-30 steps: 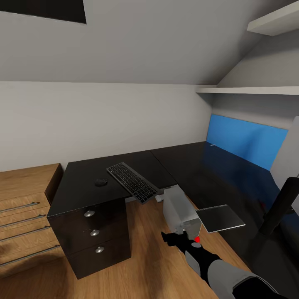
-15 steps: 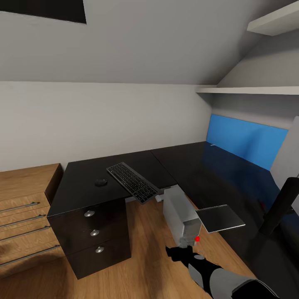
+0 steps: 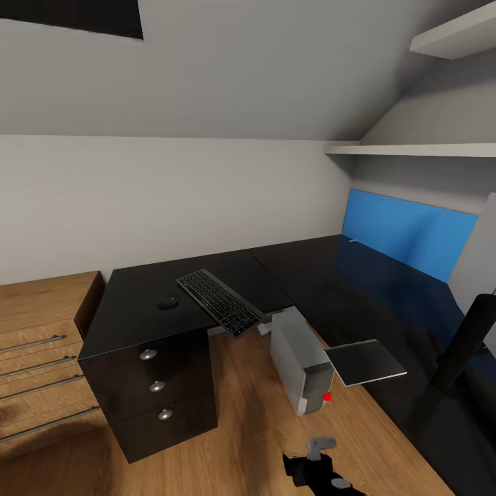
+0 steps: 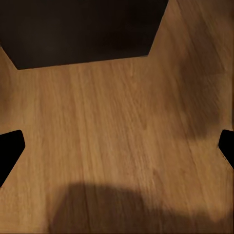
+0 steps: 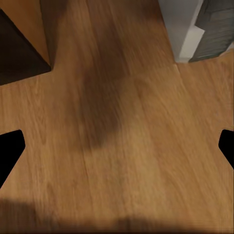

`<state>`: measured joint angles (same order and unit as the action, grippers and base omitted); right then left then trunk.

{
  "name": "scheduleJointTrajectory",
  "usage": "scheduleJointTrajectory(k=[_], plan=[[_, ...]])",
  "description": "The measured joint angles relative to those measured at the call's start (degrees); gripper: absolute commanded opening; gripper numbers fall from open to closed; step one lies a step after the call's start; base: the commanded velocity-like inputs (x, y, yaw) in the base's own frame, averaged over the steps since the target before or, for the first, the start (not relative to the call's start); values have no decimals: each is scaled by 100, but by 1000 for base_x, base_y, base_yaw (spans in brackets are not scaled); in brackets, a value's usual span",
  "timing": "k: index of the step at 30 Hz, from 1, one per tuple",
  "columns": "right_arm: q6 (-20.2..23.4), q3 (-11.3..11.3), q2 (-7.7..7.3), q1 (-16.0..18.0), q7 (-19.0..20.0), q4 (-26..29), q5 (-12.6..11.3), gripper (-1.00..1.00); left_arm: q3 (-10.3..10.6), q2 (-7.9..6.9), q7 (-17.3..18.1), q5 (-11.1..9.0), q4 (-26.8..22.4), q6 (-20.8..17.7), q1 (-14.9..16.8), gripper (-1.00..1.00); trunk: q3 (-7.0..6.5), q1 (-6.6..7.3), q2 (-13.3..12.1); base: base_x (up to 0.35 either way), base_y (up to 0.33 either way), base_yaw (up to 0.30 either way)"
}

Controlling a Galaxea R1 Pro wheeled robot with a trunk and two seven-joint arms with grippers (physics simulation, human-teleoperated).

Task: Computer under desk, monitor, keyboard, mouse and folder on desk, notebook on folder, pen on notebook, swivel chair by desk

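Note:
The desk [image 3: 324, 289] has a glossy black L-shaped top and a blue back panel. The keyboard [image 3: 220, 302] lies on it at an angle, one end overhanging the inner edge. The mouse [image 3: 167, 302] sits just left of it. The computer [image 3: 297, 355] stands on the wooden floor in the desk's inner corner, and its corner [image 5: 187, 29] shows in the right wrist view. The monitor [image 3: 482, 255] stands at the far right on its black stand. My right gripper [image 3: 313, 460] [image 5: 117, 146] is low over the floor, open and empty. My left gripper [image 4: 117, 146] is open over bare floor. The folder, pen and swivel chair are out of view.
Dark drawers [image 3: 157, 386] with round silver knobs stand under the desk's left end. A light wooden chest [image 3: 41, 358] with bar handles is left of them. The dark notebook juts out beside the computer. White shelves [image 3: 413, 148] hang above the right side.
My right arm has drawn back from the computer's front, toward the bottom of the head view. The desk, keyboard, mouse and computer have stayed put.

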<state>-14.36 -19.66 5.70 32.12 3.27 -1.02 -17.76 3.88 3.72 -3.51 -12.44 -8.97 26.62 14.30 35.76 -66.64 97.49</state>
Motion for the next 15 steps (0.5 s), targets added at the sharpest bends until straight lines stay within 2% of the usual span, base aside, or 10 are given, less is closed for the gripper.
scheduleJointTrajectory(k=[6,7,11,12,13,15], plan=[[-83,-6,-18,-127,-6,4,6,100,2,6,-3,-47,-786,-858,0,100,0,0,0,0,0,0],[-93,-6,-35,-148,-6,5,7,100,3,11,-4,-49,-1092,-1201,1,100,0,0,0,0,0,0],[-106,-12,-110,-180,-6,2,14,100,2,31,-6,-45,-1775,-1976,0,100,0,0,0,0,0,0],[-109,-13,-127,-190,-6,1,17,100,3,48,-6,-42,-1948,-2176,0,100,0,0,0,0,0,0],[-116,-14,-152,-211,-6,1,19,100,5,96,-7,-36,-2272,-2544,2,100,-1,0,0,0,0,0],[-121,-16,-170,-227,-4,0,22,100,14,157,-12,-40,-2593,-2874,2,100,0,0,0,0,0,0]])
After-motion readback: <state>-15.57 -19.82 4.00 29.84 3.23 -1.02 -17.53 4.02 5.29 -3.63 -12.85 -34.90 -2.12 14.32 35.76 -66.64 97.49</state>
